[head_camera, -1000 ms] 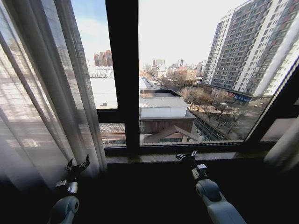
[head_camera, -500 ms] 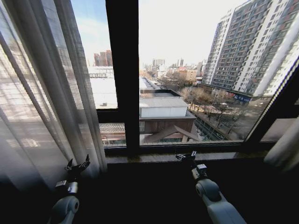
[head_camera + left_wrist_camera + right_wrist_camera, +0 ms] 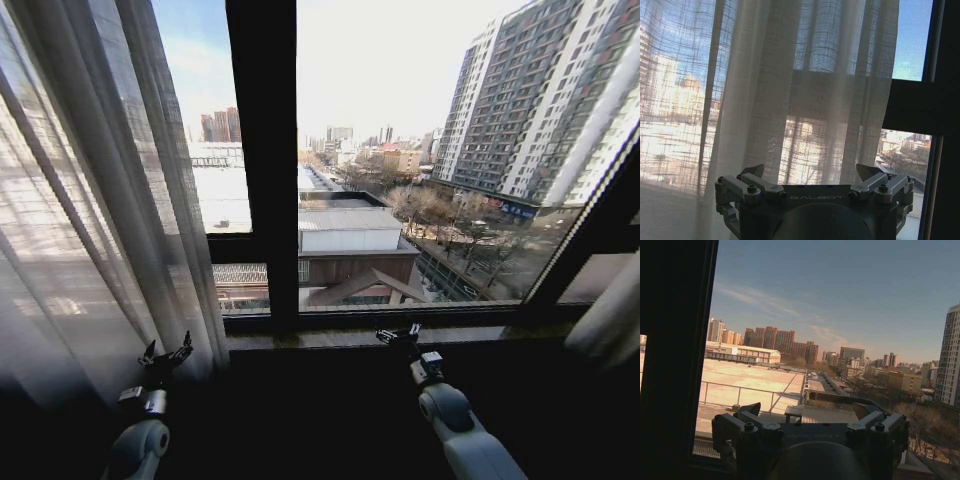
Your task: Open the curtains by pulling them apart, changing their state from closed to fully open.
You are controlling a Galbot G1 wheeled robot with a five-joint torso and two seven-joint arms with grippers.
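Observation:
The sheer white pleated curtains are drawn aside: one panel (image 3: 90, 200) hangs gathered at the left of the window, and a fold of the other (image 3: 610, 320) shows at the far right edge. My left gripper (image 3: 165, 353) is held low just in front of the left panel's inner edge, open and empty. In the left wrist view the same curtain panel (image 3: 790, 90) hangs close ahead of the left gripper (image 3: 810, 172), apart from its fingers. My right gripper (image 3: 400, 335) is open at the sill near the window's middle, facing bare glass, with nothing between the fingers of the right gripper (image 3: 807, 412).
A thick dark window frame bar (image 3: 262, 150) stands upright between the two arms, and this frame bar (image 3: 670, 350) is also close beside the right gripper. The window sill (image 3: 350, 338) runs across below the glass. City buildings lie outside.

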